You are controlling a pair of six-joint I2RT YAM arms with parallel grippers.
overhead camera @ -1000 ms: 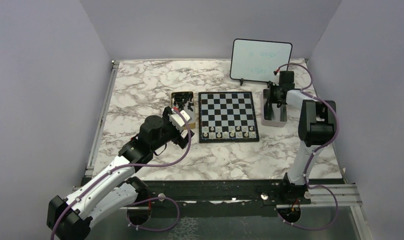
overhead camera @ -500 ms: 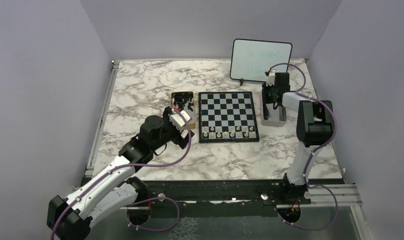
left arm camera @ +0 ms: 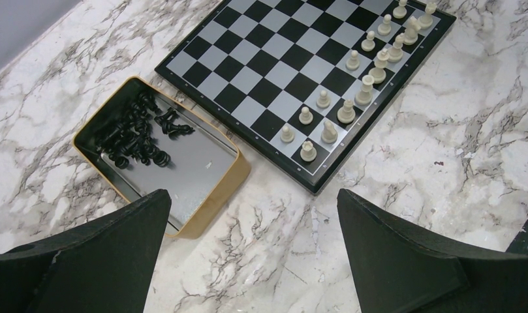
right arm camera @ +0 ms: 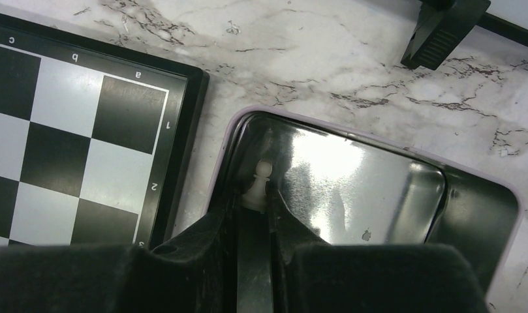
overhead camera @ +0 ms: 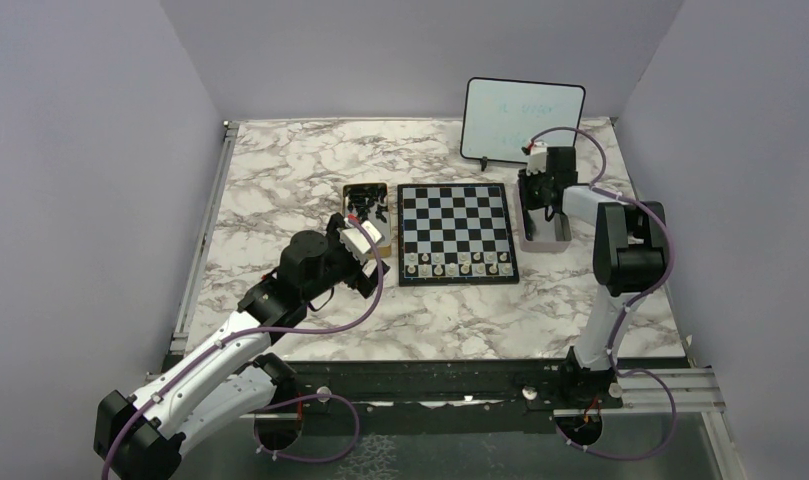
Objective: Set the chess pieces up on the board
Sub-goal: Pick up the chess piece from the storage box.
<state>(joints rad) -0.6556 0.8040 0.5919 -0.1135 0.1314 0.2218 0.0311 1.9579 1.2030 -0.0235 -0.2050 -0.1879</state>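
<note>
Left gripper (left arm camera: 248, 215): jaws wide apart, nothing between them, above marble table (left arm camera: 444, 163) by gold tin (left arm camera: 225, 192) of black pieces (left arm camera: 134, 134).
Board (overhead camera: 450, 215) just right of tin; white pieces (overhead camera: 457, 264) on its two nearest rows.
Right gripper (right arm camera: 256, 193): clamped on white pawn (right arm camera: 262, 175), at left end of pink-rimmed tray (right arm camera: 378, 189) beside board's right edge.
Whiteboard (overhead camera: 523, 120) upright behind.

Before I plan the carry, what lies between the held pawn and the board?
Only the tray rim and bare marble separate pawn and board, right wrist view.
</note>
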